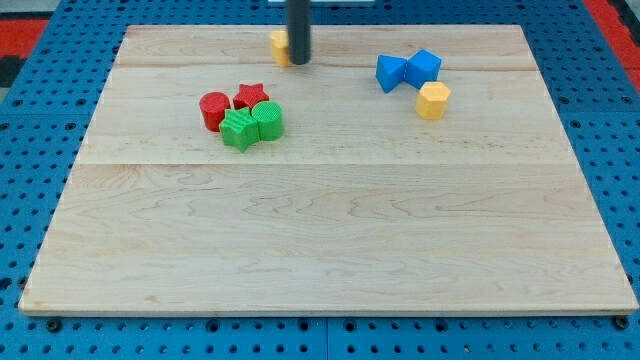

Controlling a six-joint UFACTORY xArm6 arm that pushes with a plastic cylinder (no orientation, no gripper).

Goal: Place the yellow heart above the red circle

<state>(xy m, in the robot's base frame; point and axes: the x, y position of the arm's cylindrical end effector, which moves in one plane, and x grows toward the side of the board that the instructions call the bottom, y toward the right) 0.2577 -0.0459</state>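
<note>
The yellow heart (279,47) lies near the view's top, partly hidden behind my rod. My tip (298,62) touches its right side. The red circle (214,110) lies lower and to the left, at the left end of a tight cluster. The heart is up and to the right of the red circle, with a clear gap between them.
A red star (251,96), a green star (239,130) and a green round block (267,120) crowd the red circle's right side. At the upper right sit a blue triangle (390,72), a blue cube (424,67) and a yellow hexagon (432,100). The wooden board (320,250) lies on a blue pegboard.
</note>
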